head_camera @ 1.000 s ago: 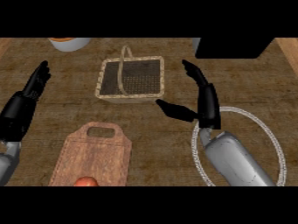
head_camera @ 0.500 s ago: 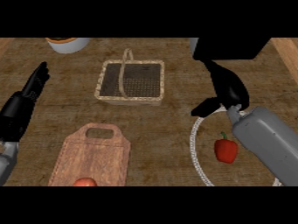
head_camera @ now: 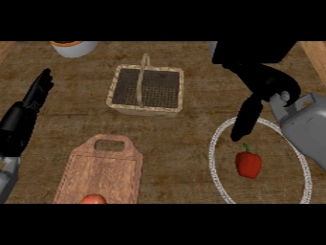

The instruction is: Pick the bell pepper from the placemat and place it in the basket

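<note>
Where the right hand hovered higher, fingers now nearer bell pepper.

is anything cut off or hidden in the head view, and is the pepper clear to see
Head view: the pepper shows whole on the placemat; the right hand hangs above it, hiding part of the placemat's rim; a red thing is cut off at the lower edge.

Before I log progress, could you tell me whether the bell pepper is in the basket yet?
Not yet. The bell pepper lies on the round placemat; the basket holds nothing.
</note>
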